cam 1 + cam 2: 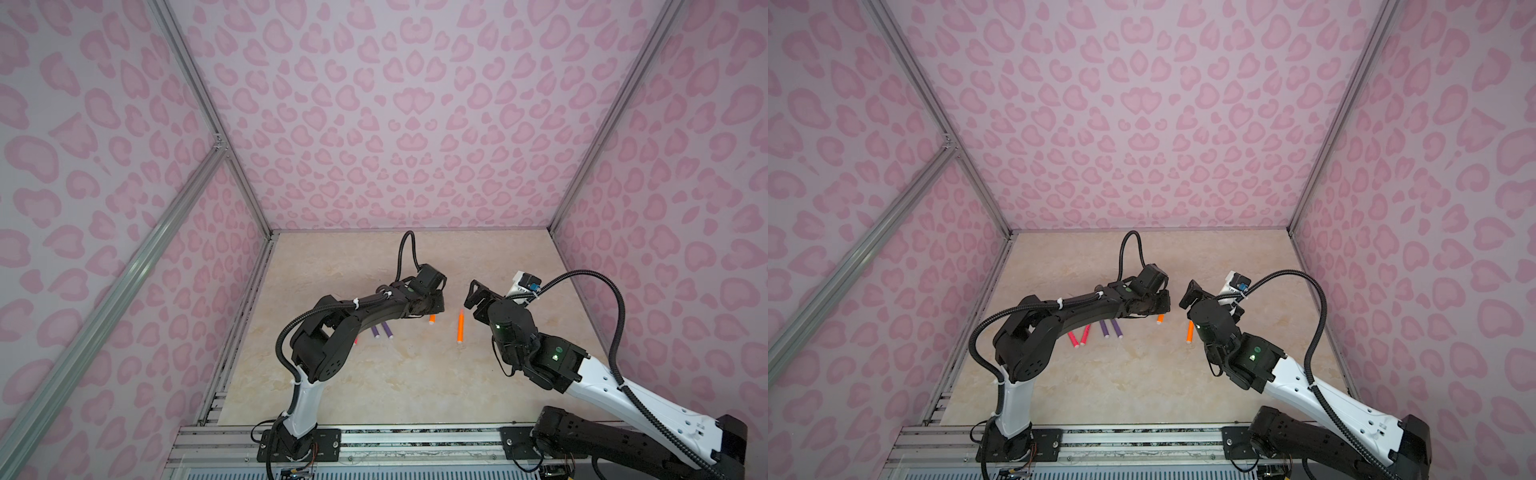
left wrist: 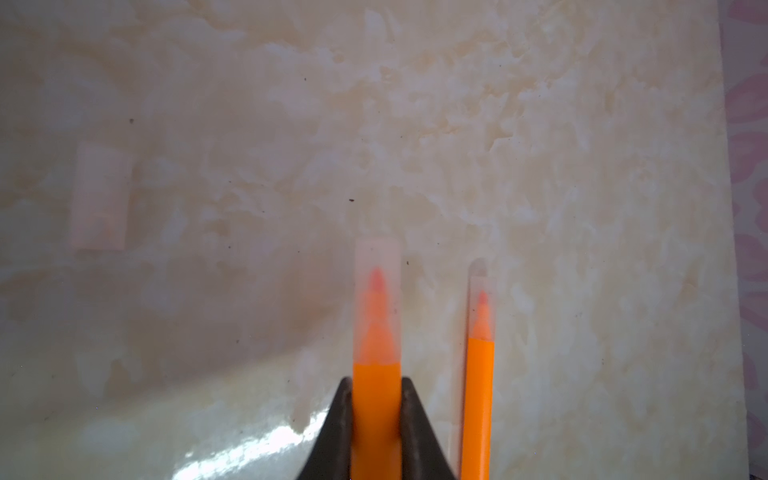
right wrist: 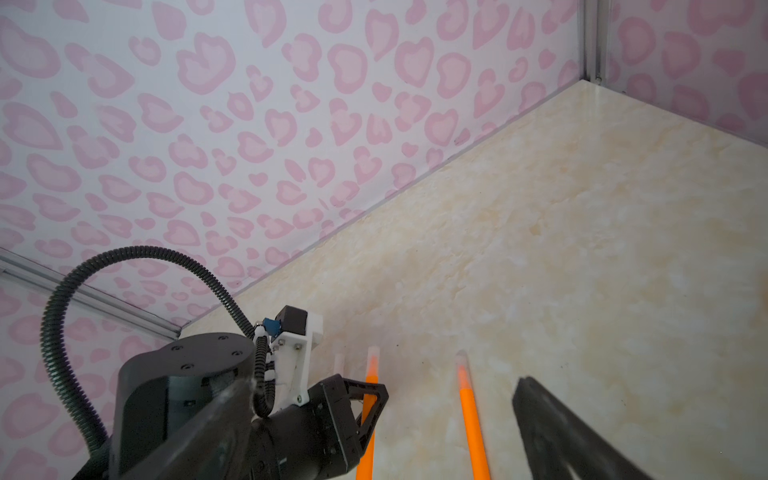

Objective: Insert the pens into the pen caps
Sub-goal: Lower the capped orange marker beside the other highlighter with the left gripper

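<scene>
In both top views I am clamping my left gripper [image 1: 433, 306] on the held orange pen [image 1: 432, 319]; only its white-plugged end is showing from under the arm. I am holding my right gripper [image 1: 473, 296] just beside it, jaws spread wide with nothing in them. The second orange pen [image 1: 460, 330] is lying flat on the beige table [image 1: 374, 374] near my right gripper. In a top view two purple pens [image 1: 1104, 328] are lying side by side beyond the left arm. Further out, two pink-red pens [image 1: 1073, 338] are angling toward each other.

In the left wrist view my fingers [image 2: 340, 415] are pressing both sides of the held orange pen [image 2: 376, 415]. Its pointed tip is sitting inside a clear cap [image 2: 377, 257]. Just beside it the second orange pen [image 2: 478, 395] is resting on the table, its tip inside a second cap [image 2: 481, 278]. A lone cap [image 2: 99, 195] is lying well apart (too blurred to tell what is in it).

In the right wrist view my right fingers [image 3: 552, 428] are standing far apart, gripping nothing. Ahead of them the left gripper [image 3: 365, 399] is squeezing its capped pen [image 3: 371, 374], with the second orange pen [image 3: 471, 415] lying alongside.
</scene>
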Tool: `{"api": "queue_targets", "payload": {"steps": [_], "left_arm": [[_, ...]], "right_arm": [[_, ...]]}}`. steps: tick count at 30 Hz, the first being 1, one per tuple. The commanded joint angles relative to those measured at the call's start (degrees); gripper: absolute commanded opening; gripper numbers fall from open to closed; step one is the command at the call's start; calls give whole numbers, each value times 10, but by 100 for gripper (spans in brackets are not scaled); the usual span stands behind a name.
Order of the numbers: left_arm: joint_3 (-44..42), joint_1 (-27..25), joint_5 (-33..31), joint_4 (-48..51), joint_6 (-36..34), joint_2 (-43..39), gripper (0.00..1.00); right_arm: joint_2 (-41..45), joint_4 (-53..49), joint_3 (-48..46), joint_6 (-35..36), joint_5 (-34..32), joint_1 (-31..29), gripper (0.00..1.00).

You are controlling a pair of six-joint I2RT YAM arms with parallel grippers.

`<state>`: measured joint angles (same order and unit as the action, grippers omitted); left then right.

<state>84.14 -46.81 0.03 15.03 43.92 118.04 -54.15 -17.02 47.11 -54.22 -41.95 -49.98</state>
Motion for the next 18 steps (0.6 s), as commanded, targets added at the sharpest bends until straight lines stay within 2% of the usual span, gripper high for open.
{"api": "queue_targets", "payload": {"steps": [1, 2, 5, 8, 11, 14, 18], "left_arm": [[13, -17, 22, 11, 20, 22, 3], [14, -23, 30, 7, 23, 25, 3], [11, -39, 31, -9, 36, 27, 3], [7, -57, 1, -10, 33, 17, 3], [-9, -64, 5, -34, 39, 14, 6], [6, -65, 18, -30, 40, 38, 4], [17, -64, -8, -29, 25, 53, 5]], "right_arm": [[0, -50, 0, -81, -36, 2, 99], [6, -61, -6, -112, -45, 3, 99], [35, -3, -32, -58, -9, 17, 99], [46, 3, -28, -15, 32, 39, 98], [50, 14, -32, 18, 46, 51, 99], [54, 15, -37, 16, 63, 63, 98], [65, 33, -51, 22, 86, 63, 99]]}}
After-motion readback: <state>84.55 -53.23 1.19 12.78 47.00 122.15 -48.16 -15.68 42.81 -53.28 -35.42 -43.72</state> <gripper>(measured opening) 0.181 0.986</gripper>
